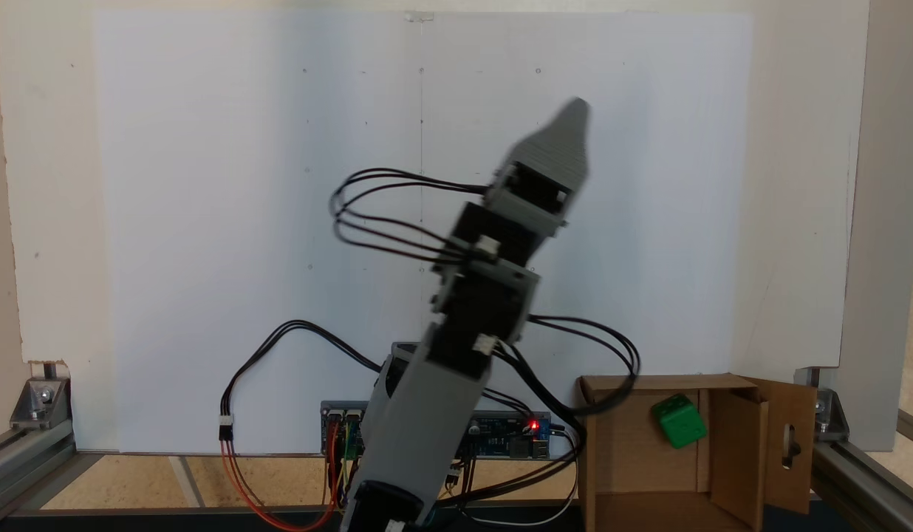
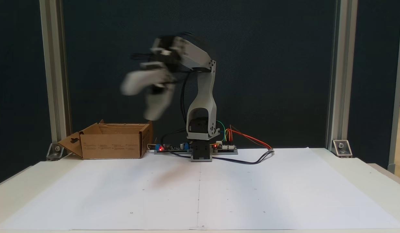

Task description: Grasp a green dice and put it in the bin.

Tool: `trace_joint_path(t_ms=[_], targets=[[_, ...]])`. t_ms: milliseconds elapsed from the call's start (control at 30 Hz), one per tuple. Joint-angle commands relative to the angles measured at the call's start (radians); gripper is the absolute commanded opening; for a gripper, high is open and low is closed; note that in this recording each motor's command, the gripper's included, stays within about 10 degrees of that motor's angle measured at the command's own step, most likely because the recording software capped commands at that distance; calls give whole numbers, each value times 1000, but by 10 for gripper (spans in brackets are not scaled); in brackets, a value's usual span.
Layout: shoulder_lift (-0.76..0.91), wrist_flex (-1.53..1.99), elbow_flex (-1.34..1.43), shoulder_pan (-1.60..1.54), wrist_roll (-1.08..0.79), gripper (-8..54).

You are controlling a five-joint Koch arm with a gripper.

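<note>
Green dice [image 1: 679, 421] already inside the bin [image 1: 619, 443], against its inner wall. Gripper [image 2: 140, 100] raised well clear, blurred, beside and above the bin [image 2: 112, 142], on the arm's side of it. Jaws seemingly spread into 2 lobes, holding nothing. Drop judged done; retreat next.

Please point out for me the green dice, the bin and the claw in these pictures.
green dice [image 1: 679, 421]: a fixed view, on its front face.
bin [image 2: 113, 146]: a fixed view, on its front wall.
claw [image 1: 577, 111]: a fixed view, at its grey tip.
</note>
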Motion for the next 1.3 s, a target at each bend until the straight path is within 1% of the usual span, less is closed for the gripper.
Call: trace_joint_path(t_ms=[0,67,100,167,333,500,733,1067,1267], targets=[[94,-165,31,-161,37,446],[166,-259,127,-295,37,446],[204,-305,176,-307,35,446],[282,-391,267,-305,35,445],[411,-610,425,-232,38,442],[541,-808,495,-249,35,446],[571,-1098,653,-273,26,444],[569,-1508,1120,-276,21,439],[568,-1733,1281,-307,21,441]])
